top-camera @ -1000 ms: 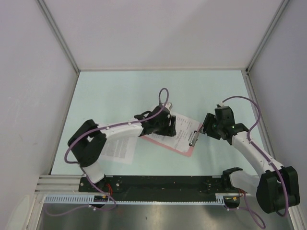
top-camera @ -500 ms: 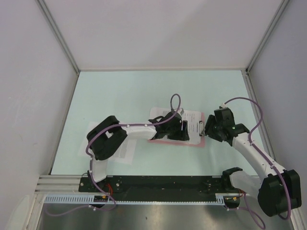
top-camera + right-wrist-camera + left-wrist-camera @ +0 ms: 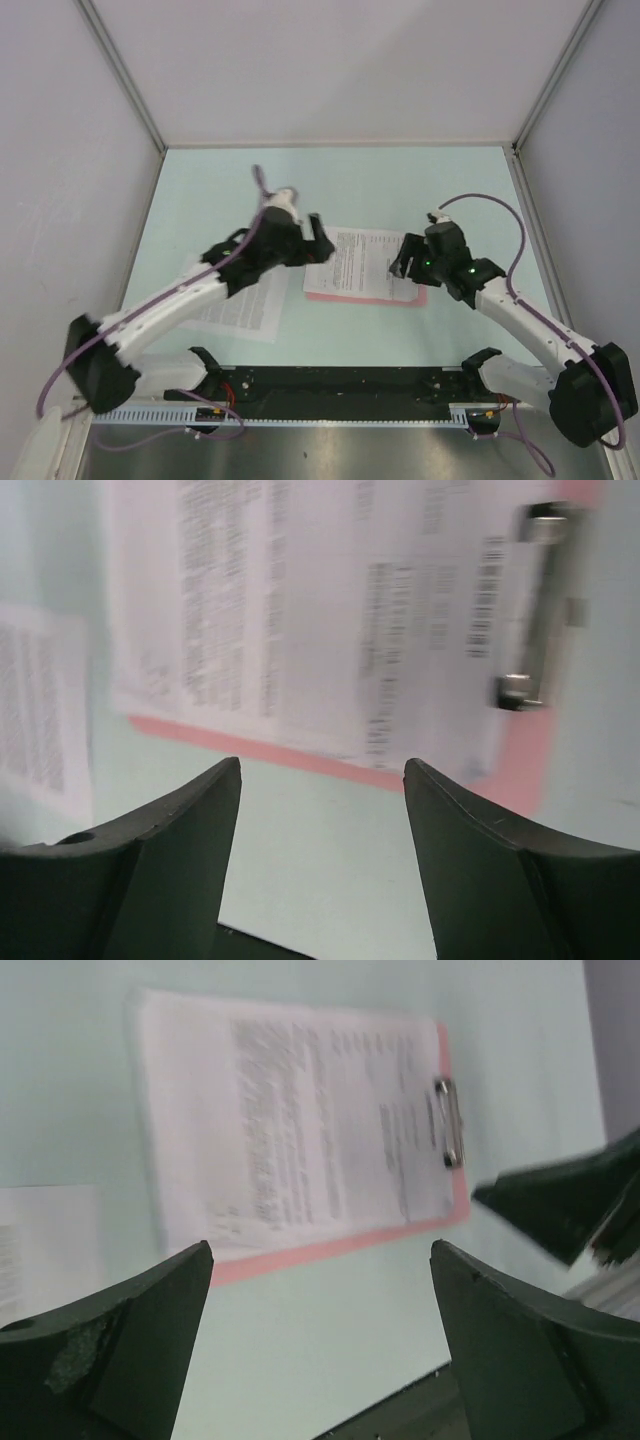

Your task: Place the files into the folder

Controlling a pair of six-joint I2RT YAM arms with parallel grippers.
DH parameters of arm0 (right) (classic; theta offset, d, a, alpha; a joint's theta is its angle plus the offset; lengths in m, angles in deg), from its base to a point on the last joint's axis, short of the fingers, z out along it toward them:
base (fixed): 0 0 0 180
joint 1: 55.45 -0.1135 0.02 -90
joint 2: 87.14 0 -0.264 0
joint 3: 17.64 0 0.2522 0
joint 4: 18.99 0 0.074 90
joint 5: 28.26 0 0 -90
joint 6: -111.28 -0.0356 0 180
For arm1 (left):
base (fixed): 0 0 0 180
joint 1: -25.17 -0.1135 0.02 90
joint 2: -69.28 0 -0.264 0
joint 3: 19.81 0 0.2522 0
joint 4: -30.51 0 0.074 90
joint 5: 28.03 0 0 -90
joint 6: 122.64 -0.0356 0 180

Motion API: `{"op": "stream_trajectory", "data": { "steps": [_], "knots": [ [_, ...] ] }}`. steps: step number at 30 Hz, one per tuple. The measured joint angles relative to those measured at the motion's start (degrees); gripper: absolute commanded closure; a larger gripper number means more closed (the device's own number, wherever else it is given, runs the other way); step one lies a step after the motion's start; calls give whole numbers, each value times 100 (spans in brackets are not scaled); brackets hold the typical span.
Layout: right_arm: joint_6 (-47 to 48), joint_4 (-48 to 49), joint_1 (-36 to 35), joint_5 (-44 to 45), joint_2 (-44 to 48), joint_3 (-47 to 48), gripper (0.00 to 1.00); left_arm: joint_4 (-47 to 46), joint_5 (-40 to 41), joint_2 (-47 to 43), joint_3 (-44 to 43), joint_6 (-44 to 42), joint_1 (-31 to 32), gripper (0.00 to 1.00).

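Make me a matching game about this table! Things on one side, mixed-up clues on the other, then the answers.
Things:
1 folder
2 metal clip
3 loose sheet
4 left gripper

Clues:
A jaws wide open, nothing between them
B pink
C lying on the bare table, left of the folder
D silvery, on the folder's short edge

Pairs: 1-B, 2-D, 3-C, 4-A
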Motion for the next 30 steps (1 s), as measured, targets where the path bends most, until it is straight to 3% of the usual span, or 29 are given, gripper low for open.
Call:
{"op": "stream_trajectory", "data": {
  "steps": [3, 6, 10, 17, 30],
  "knots": [
    [-413, 664, -1126, 181, -323, 59, 27, 490, 363, -1287, 271, -20, -1113, 0],
    [-964, 1504, -2131, 487, -938, 149, 27, 942, 595, -1950, 789, 15, -2343, 0],
    [-1554, 2883, -3042, 693, -2135, 350, 27, 1023, 354, -1808, 1705, 227, -3434, 0],
    [-1770, 3908, -3591, 562, -3936, 1381, 25, 975, 251, -1093, 2422, 782, -3744, 0],
    [-2194, 3934, -4006, 566, -4881, 2031, 25, 627, 573, -1578, 3091, 1943, -3816, 0]
  ]
}}
